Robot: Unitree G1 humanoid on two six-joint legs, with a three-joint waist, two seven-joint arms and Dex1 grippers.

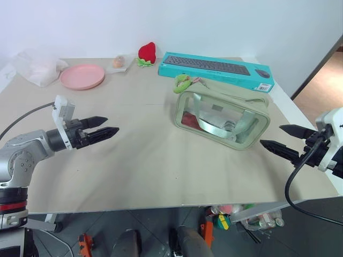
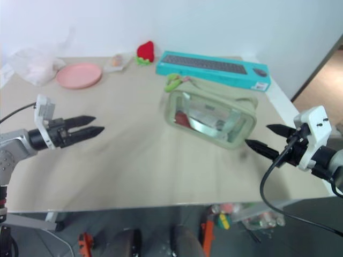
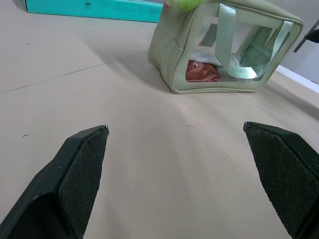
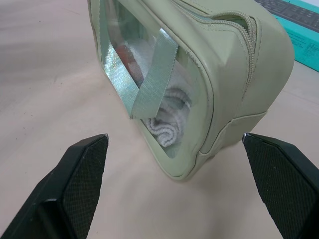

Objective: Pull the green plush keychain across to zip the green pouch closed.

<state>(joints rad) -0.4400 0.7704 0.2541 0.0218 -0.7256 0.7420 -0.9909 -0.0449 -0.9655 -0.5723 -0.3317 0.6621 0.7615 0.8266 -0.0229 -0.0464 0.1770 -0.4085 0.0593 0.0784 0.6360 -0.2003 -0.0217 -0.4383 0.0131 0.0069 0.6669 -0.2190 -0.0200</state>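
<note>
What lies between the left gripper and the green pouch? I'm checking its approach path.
Nothing: bare table between the left gripper and the green pouch, seen in the left eye view.

Head stereo pair looking down over table (image 1: 134,160), wrist cameras low, both facing green pouch (image 1: 221,116)

A beige table (image 1: 134,160) stood against a plain white wall (image 1: 214,21). Dark tiled floor (image 1: 107,230) lay below its front edge; tan wooden flooring (image 1: 321,80) showed at right.
</note>
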